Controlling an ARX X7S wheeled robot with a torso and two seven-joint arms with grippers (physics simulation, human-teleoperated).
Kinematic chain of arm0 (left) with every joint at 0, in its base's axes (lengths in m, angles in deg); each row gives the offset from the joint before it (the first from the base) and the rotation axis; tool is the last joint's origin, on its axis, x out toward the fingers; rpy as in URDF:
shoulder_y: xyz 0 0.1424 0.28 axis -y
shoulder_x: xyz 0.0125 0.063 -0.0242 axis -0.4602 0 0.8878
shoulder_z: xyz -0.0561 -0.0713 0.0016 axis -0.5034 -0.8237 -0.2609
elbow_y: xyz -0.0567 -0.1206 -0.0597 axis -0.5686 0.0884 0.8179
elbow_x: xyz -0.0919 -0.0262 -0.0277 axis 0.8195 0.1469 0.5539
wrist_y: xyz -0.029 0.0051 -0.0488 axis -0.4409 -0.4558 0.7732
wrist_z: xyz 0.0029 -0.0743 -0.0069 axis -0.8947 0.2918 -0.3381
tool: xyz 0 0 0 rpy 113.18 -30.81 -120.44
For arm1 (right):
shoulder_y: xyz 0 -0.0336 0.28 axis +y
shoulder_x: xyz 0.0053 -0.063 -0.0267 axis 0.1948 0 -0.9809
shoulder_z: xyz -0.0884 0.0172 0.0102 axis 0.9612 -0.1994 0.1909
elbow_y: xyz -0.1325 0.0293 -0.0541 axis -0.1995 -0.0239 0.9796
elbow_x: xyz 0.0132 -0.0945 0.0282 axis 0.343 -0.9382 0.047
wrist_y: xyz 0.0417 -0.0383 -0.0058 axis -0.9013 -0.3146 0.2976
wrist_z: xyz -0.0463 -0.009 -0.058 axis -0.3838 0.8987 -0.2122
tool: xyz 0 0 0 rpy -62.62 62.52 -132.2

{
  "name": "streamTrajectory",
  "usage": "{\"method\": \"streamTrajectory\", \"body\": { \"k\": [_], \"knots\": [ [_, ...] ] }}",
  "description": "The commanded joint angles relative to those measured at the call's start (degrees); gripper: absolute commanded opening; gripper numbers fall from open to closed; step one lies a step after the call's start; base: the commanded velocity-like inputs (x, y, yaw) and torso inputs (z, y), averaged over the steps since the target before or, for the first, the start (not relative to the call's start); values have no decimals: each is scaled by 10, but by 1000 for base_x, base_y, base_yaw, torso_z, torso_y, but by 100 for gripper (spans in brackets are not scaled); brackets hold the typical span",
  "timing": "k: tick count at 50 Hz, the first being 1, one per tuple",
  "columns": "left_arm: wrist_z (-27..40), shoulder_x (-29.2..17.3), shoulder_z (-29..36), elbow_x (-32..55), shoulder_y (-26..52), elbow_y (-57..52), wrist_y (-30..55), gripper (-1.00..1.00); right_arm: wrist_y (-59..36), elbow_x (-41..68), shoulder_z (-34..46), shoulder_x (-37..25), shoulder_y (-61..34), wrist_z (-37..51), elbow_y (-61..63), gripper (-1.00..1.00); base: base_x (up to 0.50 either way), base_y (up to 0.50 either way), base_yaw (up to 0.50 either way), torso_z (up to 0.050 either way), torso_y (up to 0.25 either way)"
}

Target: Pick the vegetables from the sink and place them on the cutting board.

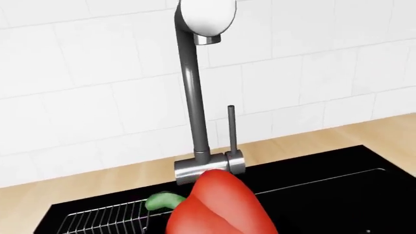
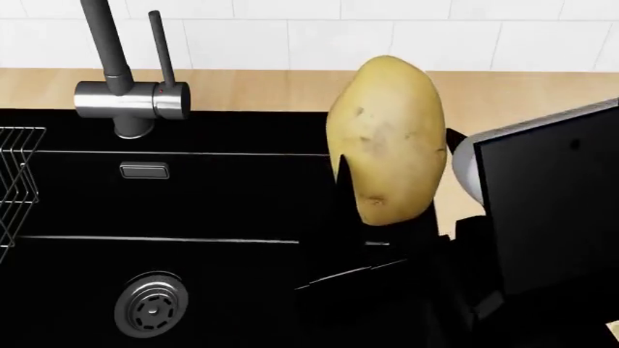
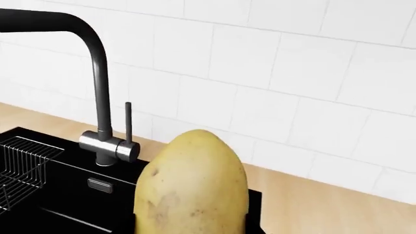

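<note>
My right pincer (image 2: 387, 217) is clamped low on the upright potato (image 2: 389, 138), so it could tip out over the sink (image 2: 232, 203). The left pincer's state I cannot tell; the bell pepper (image 1: 221, 204) hides it.

The potato (image 3: 192, 187) and red bell pepper (image 1: 221, 207) run off their wrist views' edges, hiding both claws.

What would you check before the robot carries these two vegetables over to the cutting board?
1. Potato lifted above the sink: ok, it stands upright, high over the basin.
2. Right gripper closed on the potato: ok, the fingers hold it up above the black basin.
3. Bell pepper raised near the faucet: ok.
4. Left gripper closed on the pepper: cannot tell, no fingers show.
5. Cutting board located: cannot tell, it is in no view.
6. Faucet clear of the potato: ok, apart.
</note>
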Motion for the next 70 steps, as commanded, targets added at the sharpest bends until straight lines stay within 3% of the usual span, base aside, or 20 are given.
{"method": "streamTrajectory", "body": {
  "k": [1, 31, 58, 70],
  "knots": [
    [-2, 5, -1, 17, -8, -1, -11, -100, 15, -34, -20, -13, 25, -15, 25, -100, 0, 0, 0, 0, 0],
    [44, -15, 1, 70, -25, 5, -38, -100, 33, -38, -20, -42, 53, -14, 29, -100, -294, -8, 0, 0, 0],
    [63, -25, 17, 84, -30, 6, -61, -100, 56, -54, -17, -69, 86, -19, 38, -100, -204, -441, 0, 1, 0],
    [35, -25, 16, 50, -59, 0, -73, -100, 62, -73, -14, -69, 100, -31, 32, -100, -13, -500, 0, 0, 0]
  ]
}}
